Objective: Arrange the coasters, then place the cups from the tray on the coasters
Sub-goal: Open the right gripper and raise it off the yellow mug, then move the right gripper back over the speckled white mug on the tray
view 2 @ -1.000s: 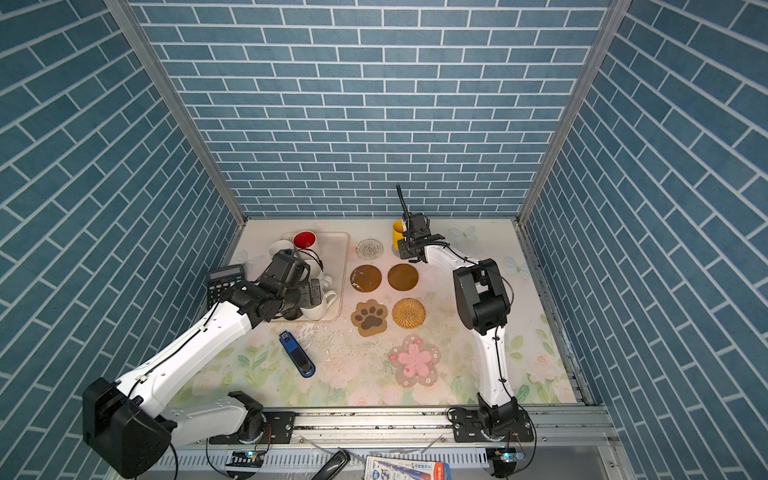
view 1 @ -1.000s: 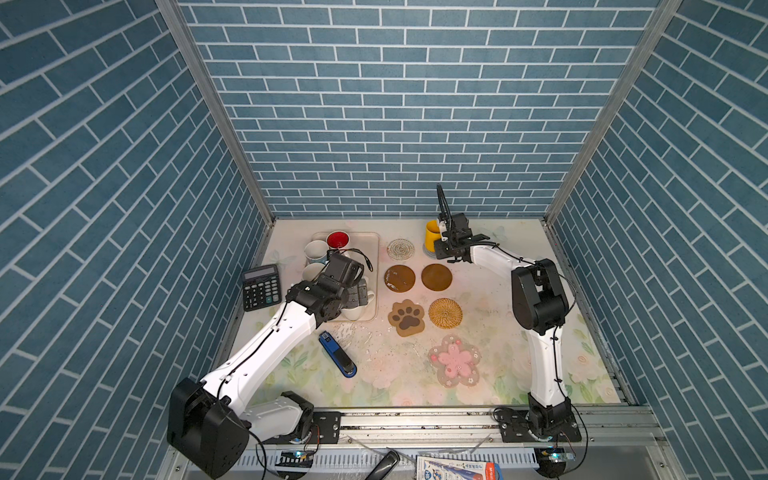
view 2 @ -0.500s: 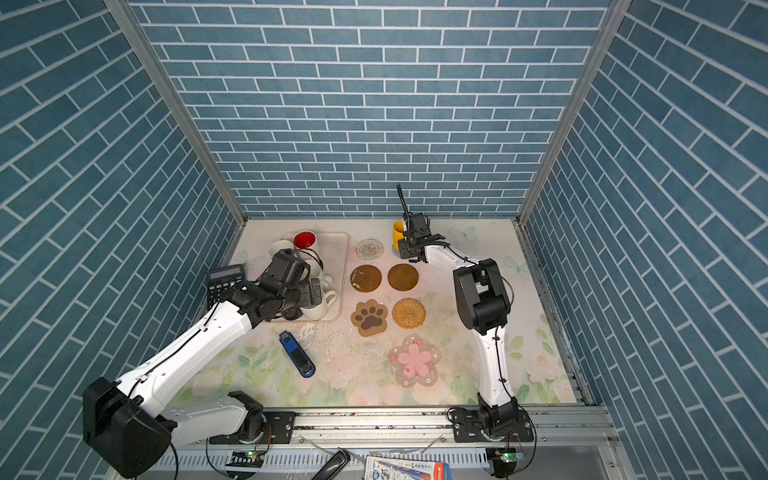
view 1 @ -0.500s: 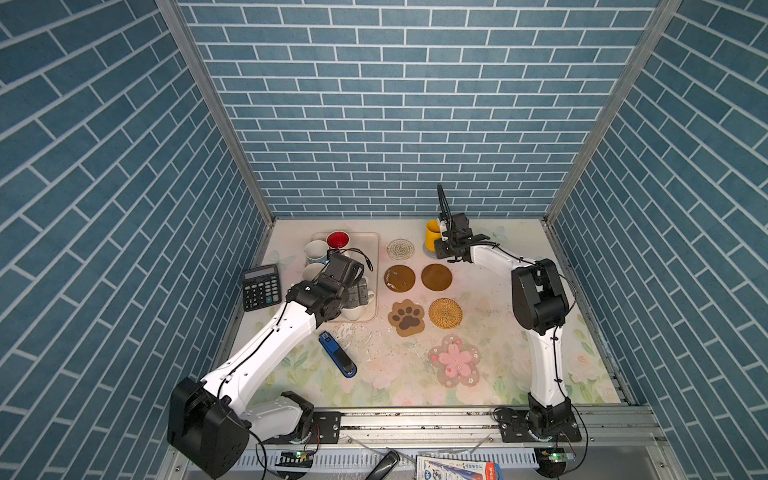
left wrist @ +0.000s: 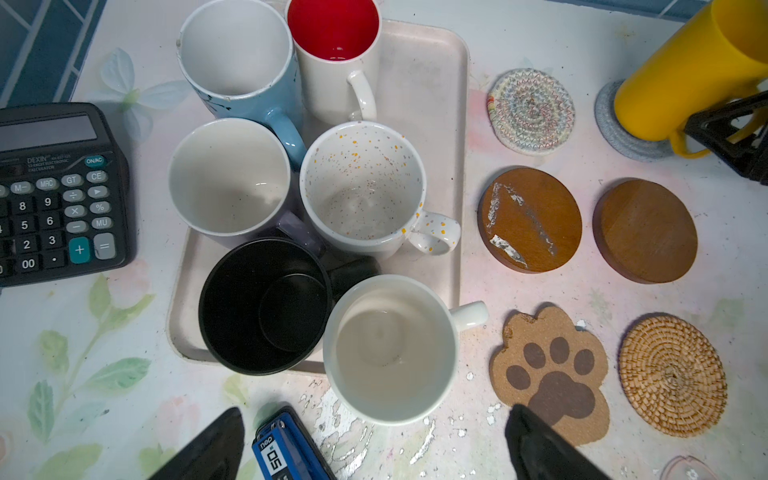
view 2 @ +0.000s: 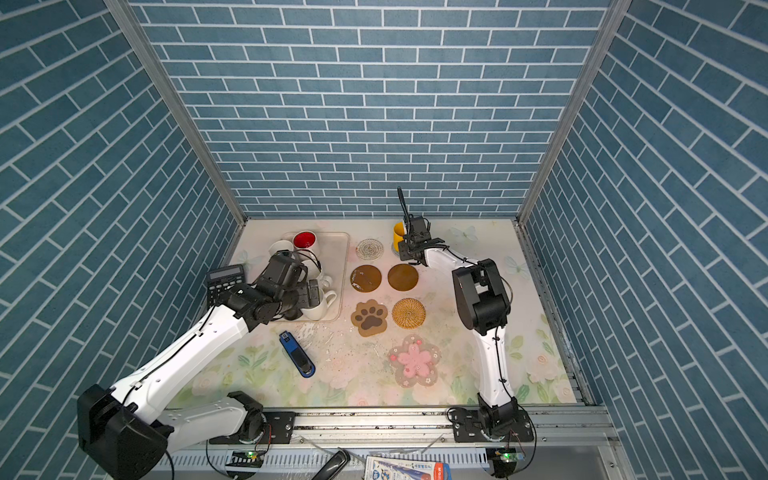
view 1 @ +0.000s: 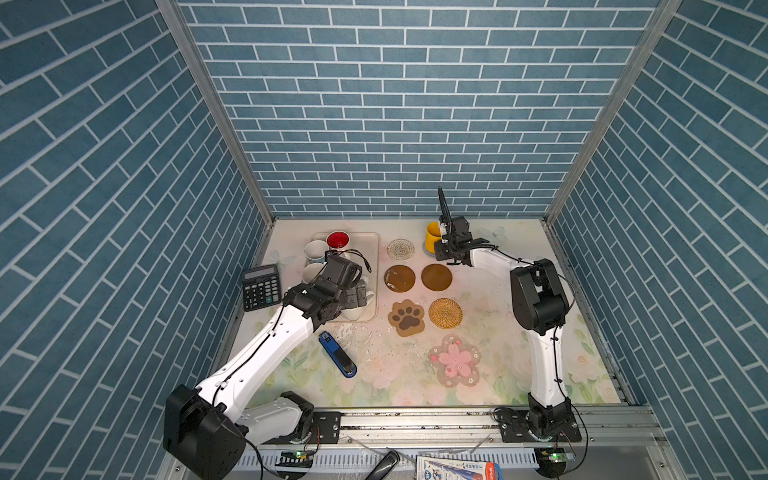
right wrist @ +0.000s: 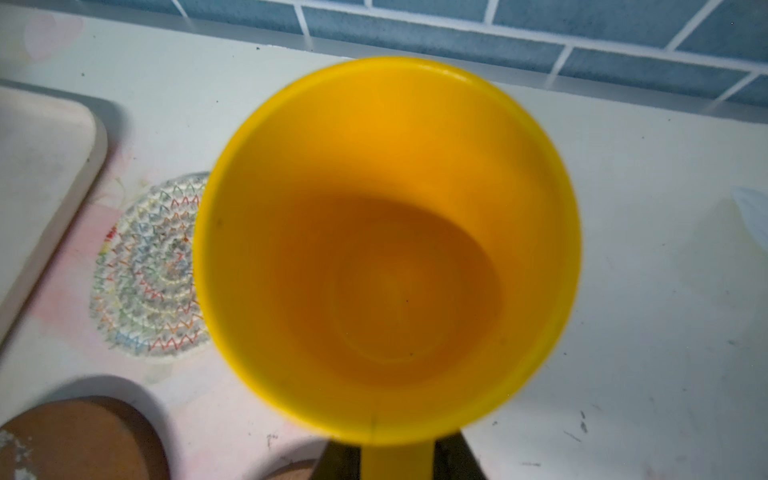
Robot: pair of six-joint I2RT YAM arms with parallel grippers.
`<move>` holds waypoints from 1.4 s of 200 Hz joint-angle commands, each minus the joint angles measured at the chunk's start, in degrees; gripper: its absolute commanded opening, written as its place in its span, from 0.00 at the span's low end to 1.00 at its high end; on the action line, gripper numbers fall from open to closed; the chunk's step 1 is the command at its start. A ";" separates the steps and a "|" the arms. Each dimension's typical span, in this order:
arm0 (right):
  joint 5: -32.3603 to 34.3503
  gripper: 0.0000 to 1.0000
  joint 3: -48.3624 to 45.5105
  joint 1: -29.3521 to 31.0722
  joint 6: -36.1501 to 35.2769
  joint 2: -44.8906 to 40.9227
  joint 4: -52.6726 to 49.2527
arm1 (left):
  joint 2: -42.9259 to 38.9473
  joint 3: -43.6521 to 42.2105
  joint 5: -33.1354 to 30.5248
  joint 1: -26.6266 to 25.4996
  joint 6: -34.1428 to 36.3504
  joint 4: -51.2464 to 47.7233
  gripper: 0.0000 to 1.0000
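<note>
The yellow cup [right wrist: 386, 249] stands upright on the light blue woven coaster [left wrist: 623, 137] near the back wall. My right gripper [right wrist: 397, 457] is on the near side of it, opening, with a finger on each side of its handle. My left gripper [left wrist: 376, 415] hangs open over the near end of the tray [left wrist: 419, 70], above the cream cup [left wrist: 390, 349]. Also in the tray are the black [left wrist: 257, 307], speckled [left wrist: 361, 187], lavender [left wrist: 228, 178], light blue [left wrist: 237, 50] and red-inside [left wrist: 332, 29] cups. The white woven [view 1: 400, 249], two brown [view 1: 399, 278], paw [view 1: 407, 318], rattan [view 1: 445, 313] and pink flower [view 1: 455, 360] coasters lie bare.
A black calculator [view 1: 260, 286] lies left of the tray against the side wall. A blue stapler-like device [view 1: 337, 360] lies in front of the tray. The back wall runs close behind the yellow cup.
</note>
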 commanded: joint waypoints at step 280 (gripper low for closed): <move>-30.36 0.59 11.89 14.58 -11.28 -8.29 -18.21 | -20.19 -5.43 2.17 0.18 -2.51 -15.88 0.99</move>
